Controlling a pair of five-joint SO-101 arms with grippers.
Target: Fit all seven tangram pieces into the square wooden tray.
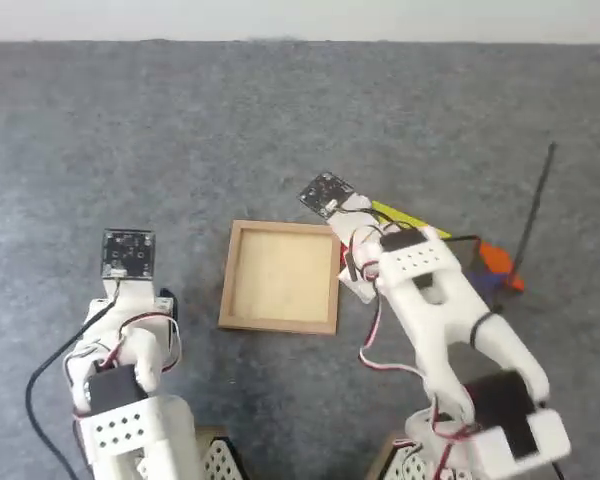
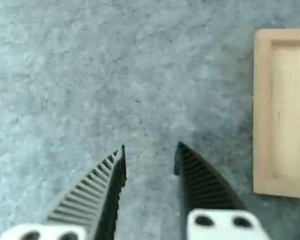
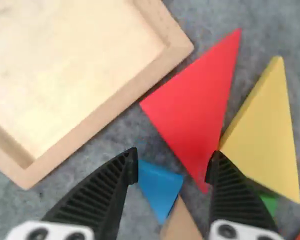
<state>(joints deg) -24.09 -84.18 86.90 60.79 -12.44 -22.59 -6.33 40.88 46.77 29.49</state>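
One gaping right claw (image 3: 173,154) hangs over the blue triangle (image 3: 160,187).

red triangle (image 3: 194,109), yellow triangle (image 3: 265,136)

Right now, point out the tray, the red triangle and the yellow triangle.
Tray (image 3: 105,109), right wrist view, rim.
Red triangle (image 3: 195,105), right wrist view, middle of face.
Yellow triangle (image 3: 266,135), right wrist view, middle of face.

Square wooden tray (image 1: 280,322) with red triangle (image 3: 195,110), yellow triangle (image 3: 265,135), blue triangle (image 3: 159,187) just beside.
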